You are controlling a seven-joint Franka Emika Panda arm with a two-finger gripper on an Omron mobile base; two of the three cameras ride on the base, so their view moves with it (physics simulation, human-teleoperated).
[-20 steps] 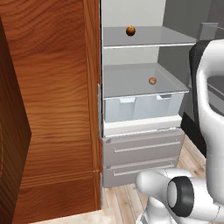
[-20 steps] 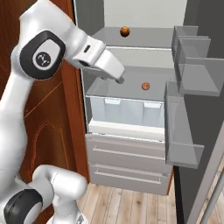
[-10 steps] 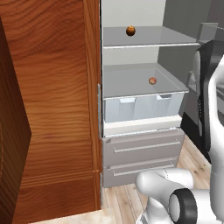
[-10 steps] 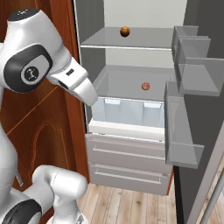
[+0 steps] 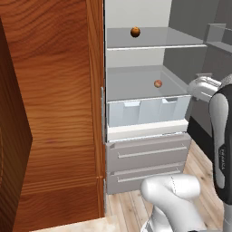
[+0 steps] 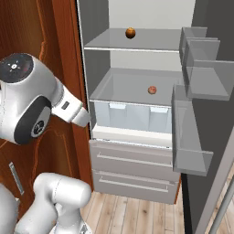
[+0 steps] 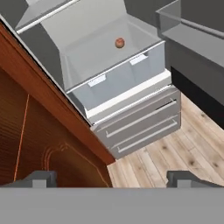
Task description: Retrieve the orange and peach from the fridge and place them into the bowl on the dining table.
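The claw [image 7: 112, 179] hangs spread wide with nothing between its tips, which stand far apart at the bottom of the hand view; it touches nothing, well short of the fridge [image 6: 137, 151]. Below lies bare wooden floor [image 7: 175, 148]; beside it, the red-brown cabinet [image 5: 50, 113] flanks the fridge's left edge. Nearest on the fridge come two grey drawers [image 5: 147, 156], then the pale crisper drawer [image 5: 147, 111]; above it the peach [image 6: 152, 90] sits alone on the lower shelf with free shelf all round. Farther and higher, the orange [image 6: 130, 33] rests on the upper shelf — the door bins [image 6: 203, 77] jut at the right.
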